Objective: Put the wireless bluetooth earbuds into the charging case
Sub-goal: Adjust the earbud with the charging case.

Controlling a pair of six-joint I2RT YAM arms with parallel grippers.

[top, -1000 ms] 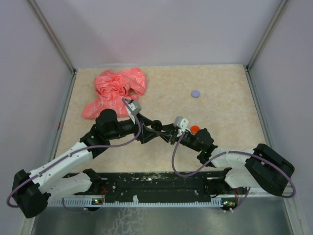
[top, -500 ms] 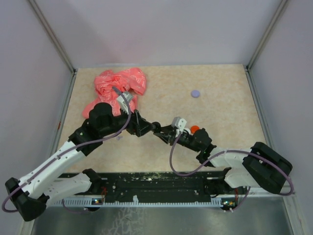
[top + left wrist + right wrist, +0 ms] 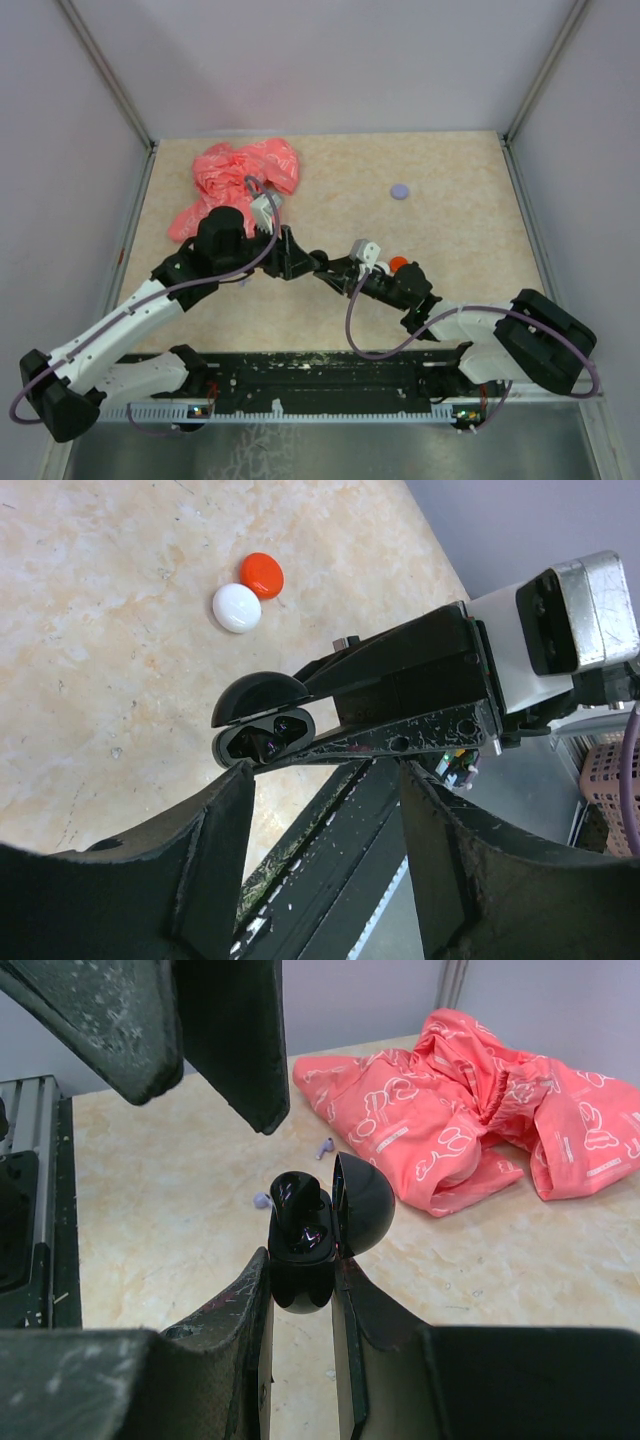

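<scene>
Case (image 3: pixel 305 1250) clamped in right end effector (image 3: pixel 300 1295), lid open, held up so you can load it. Black bud (image 3: pixel 297 1197) sits proud in socket. Left end effector (image 3: pixel 322 780) gapes empty close by. Purple bud (image 3: pixel 324 1146) lies loose on counter (image 3: pixel 180 1190).

Nothing legible shows, neither word, label nor number. The crumpled pink cloth (image 3: pixel 470 1110) at the far left bears white printed marks, too creased to read.
</scene>
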